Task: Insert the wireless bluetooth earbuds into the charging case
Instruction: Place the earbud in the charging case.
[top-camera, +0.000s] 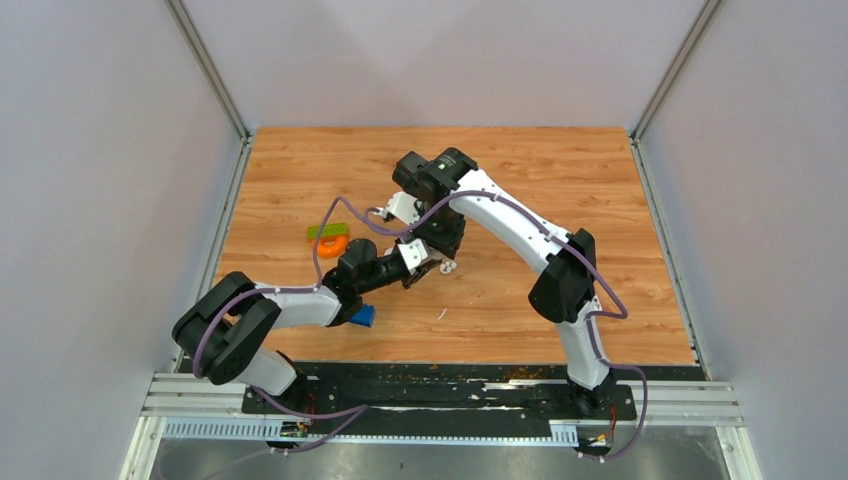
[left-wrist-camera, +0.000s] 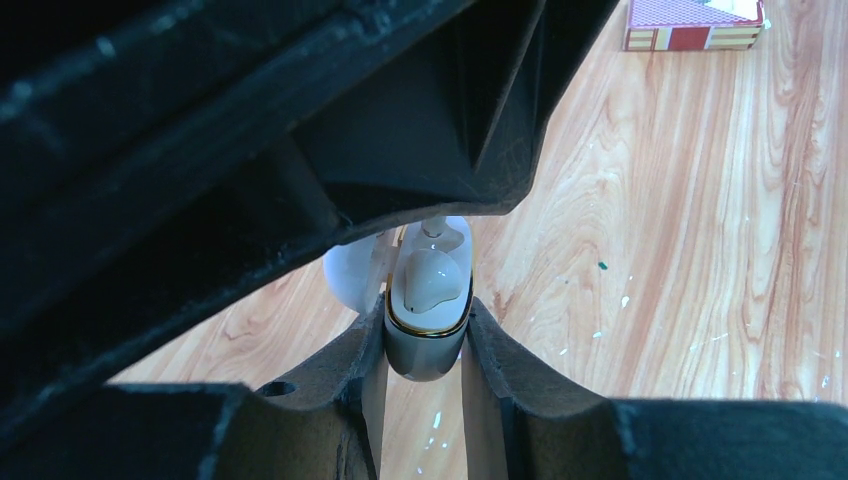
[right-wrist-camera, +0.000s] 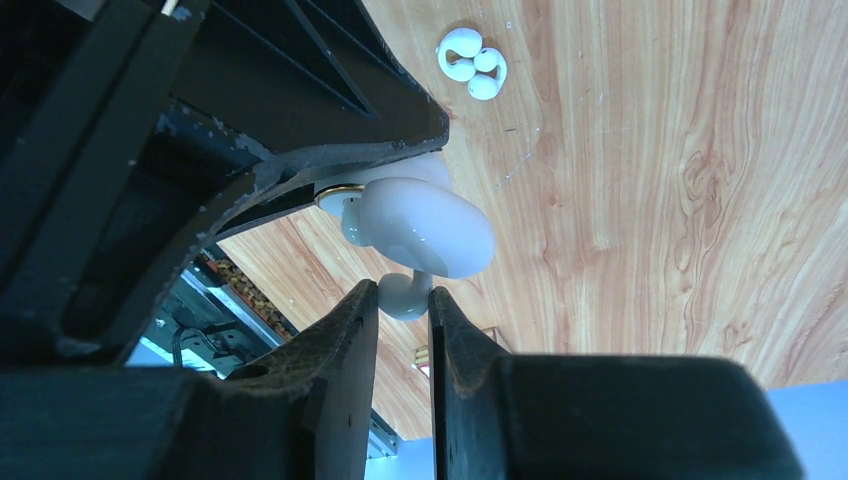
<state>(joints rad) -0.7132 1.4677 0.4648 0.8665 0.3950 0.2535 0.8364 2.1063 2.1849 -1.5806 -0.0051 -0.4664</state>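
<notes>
Both arms meet at ctr of the top view, over the wood table (top-camera: 600, 180). The left gripper (left-wrist-camera: 427, 322) is clamped on the charging case (left-wrist-camera: 425, 355), a small white shell w/ a gold rim. Its fingers press both sides, and the lid is flipped open behind.

The right gripper (right-wrist-camera: 403, 300), lower ctr of its own view, is almost closed and pinches the white end of an earbud (right-wrist-camera: 405, 294) that is at the case's open top. From the left wrist cam, mid-frame, a white earbud shows in the case's open top, right under the right gripper. Can't tell if it's the same one, or if it's fully seated.

A small cluster of spare earbuds (right-wrist-camera: 472, 65) lies on the wood at upper ctr of the right wrist view, apart from the case.

Top view, left of ctr: a blue brick (top-camera: 364, 316) by the left arm, w/ a green piece (top-camera: 328, 230) and an orange piece (top-camera: 335, 246) further up. A card box (left-wrist-camera: 690, 25) sits at upper right of the left wrist view.
</notes>
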